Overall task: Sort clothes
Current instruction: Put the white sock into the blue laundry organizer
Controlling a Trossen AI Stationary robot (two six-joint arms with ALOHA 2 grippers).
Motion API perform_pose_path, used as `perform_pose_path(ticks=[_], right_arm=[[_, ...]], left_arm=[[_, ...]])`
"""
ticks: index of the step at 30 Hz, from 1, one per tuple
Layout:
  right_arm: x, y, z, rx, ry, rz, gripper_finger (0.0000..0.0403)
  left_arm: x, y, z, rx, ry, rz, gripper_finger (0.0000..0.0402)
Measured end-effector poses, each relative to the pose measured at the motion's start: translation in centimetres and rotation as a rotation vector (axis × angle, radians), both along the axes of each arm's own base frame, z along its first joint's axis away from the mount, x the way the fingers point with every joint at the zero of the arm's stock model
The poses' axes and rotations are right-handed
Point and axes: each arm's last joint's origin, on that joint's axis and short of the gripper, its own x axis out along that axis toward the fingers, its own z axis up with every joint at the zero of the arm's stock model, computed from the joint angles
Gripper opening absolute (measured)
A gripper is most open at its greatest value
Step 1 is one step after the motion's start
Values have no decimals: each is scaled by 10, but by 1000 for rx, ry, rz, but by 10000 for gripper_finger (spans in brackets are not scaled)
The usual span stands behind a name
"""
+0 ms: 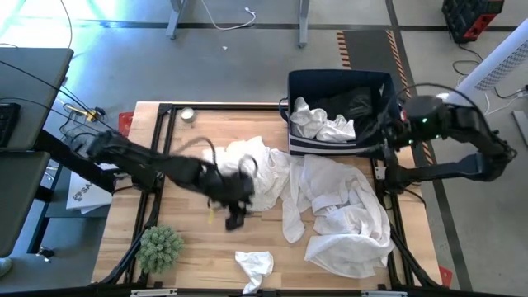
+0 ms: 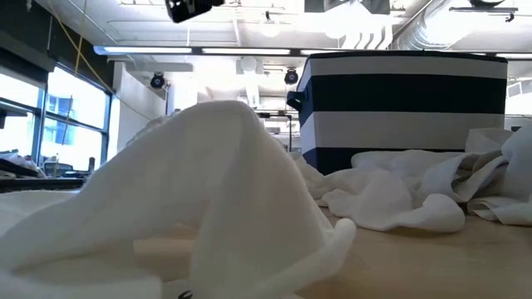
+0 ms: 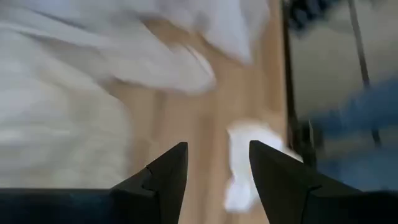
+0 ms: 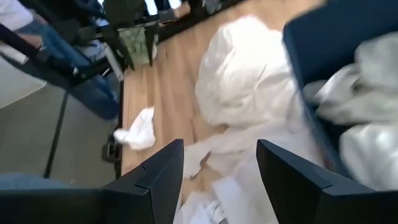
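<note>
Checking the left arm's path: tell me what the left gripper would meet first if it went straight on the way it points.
Probably the small crumpled white cloth ahead of the open left gripper; depth is unclear.

So on the counter (image 1: 198, 140) I count one striped navy bin (image 1: 338, 82), one green spiky plant (image 1: 160, 247), three loose white garments (image 1: 342, 219), plus two arms, one pincer (image 1: 235, 216) each.

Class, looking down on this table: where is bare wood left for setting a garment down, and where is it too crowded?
Bare wood lies between the table's far-left corner and the middle white garment, and along the near edge between the green plant and the small white cloth. The right half is crowded: a large white garment spreads below the striped bin.
</note>
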Motion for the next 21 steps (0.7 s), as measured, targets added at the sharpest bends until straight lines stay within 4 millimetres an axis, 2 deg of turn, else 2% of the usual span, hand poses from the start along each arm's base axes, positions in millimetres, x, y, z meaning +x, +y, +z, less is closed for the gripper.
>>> perform_pose_path(ticks=[5,10,12,15,21], right_arm=[[14,3,-22,5,24,33,199],[27,3,-31,5,22,40,199],[29,3,-32,8,29,46,199],[29,3,-32,8,30,49,199],[29,3,-32,-18,27,68,199]], left_arm=[[14,-49,-46,65,75,-265,170],[31,-100,-91,38,0,-489,170],[33,-114,-110,82,3,-526,170],[32,-125,-135,167,44,-490,170],[36,-129,-174,187,141,-467,168]])
